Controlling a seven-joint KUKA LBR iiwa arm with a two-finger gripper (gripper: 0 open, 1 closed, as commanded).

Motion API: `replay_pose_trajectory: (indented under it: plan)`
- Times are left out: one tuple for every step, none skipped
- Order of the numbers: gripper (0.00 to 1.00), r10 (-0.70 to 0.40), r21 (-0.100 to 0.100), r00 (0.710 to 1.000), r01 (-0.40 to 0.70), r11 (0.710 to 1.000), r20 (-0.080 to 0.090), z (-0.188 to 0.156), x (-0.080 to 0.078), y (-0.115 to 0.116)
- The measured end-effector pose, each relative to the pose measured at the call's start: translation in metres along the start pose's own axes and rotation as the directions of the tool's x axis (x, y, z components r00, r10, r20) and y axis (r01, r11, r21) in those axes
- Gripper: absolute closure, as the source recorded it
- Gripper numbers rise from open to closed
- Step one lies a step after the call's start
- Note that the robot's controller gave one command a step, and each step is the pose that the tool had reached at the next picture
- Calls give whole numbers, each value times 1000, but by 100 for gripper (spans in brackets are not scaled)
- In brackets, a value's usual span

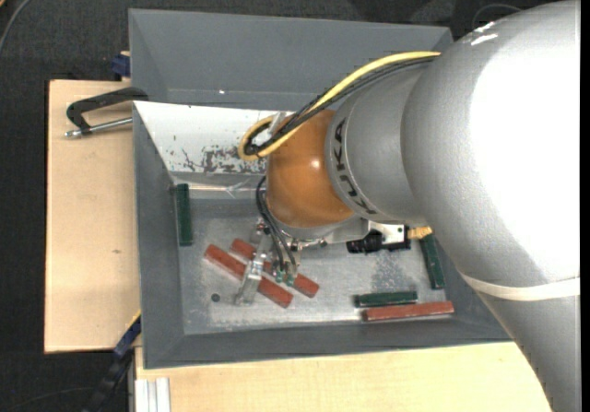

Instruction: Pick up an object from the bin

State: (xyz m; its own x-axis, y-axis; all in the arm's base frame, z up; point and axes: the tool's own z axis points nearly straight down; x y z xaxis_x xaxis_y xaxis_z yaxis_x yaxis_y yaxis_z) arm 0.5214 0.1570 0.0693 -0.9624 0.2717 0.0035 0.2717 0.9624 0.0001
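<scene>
- The grey metal bin [159, 244] holds flat bars in two colours, red and dark green.
- I count three dark green bars. The left green bar [184, 215] lies along the left wall. The level green bar [385, 298] lies crosswise near the front right. The right green bar [431, 263] lies by the right wall, next to the arm.
- A long red bar [408, 311] lies just in front of the level green bar and parallel to it.
- The red cluster [297, 287] in the middle of the floor has two bars, though the robot covers part of it.
- The gripper [261, 272], below the orange wrist cover [300, 180], is down in that cluster. I cannot tell how far it is open or whether it has hold of anything.
- The nearest red bar [224, 260] has its long axis slanting from upper left to lower right, and its middle runs under the gripper.
- A small dark speck [215, 299] lies on the floor just in front of it.
</scene>
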Motion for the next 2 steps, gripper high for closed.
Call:
replay_pose_trajectory:
  plan:
    - [0,-1,-1,1000,1,1000,2,-1,0,1]
    - [100,-1,-2,1000,1,1000,2,-1,0,1]
